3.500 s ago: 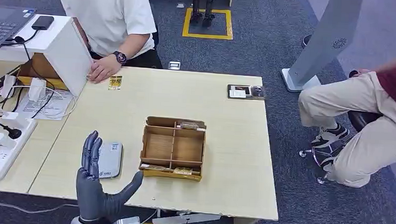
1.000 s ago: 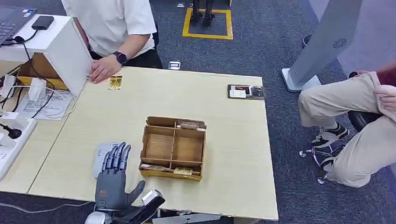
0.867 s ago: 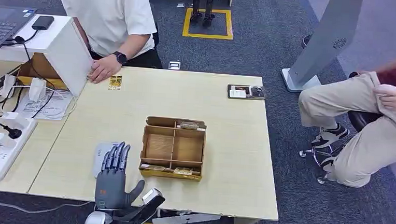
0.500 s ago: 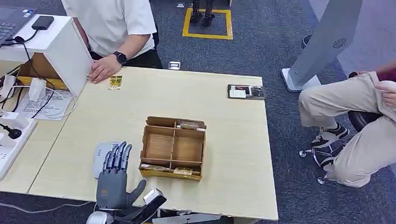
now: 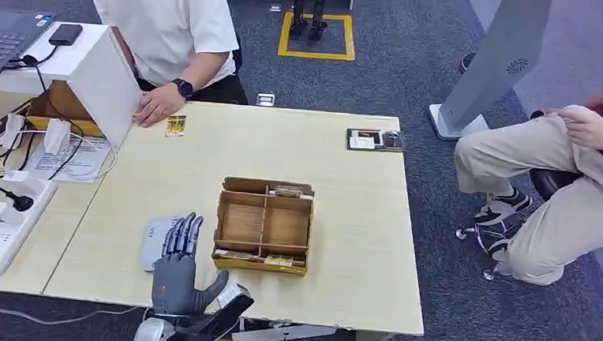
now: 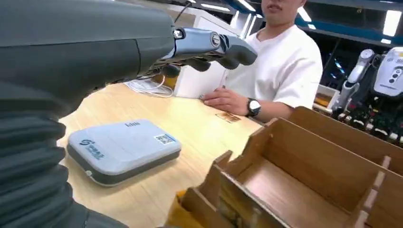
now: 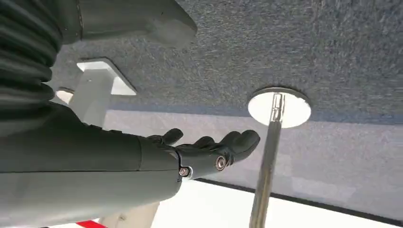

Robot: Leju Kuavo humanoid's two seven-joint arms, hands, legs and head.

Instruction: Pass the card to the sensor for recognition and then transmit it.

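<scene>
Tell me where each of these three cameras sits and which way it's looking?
Head view: high on the robot, looking down at the table; the left hand shows.
Left wrist view: behind the left hand, facing across the table past the grey sensor and wooden box to a seated person.
Right wrist view: behind the hanging right hand, facing carpet.
Head and left wrist views share sensor, box, person.

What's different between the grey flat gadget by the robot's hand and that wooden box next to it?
The grey gadget is a closed, smooth, low slab with rounded corners and small printed labels; the wooden box is open-topped, split by dividers into compartments. The gadget is grey plastic-looking and smaller; the box is brown, taller-walled and larger. The left hand hovers with fingers over the gadget; nothing reaches over the box. Both rest flat on the pale table, side by side.
</scene>
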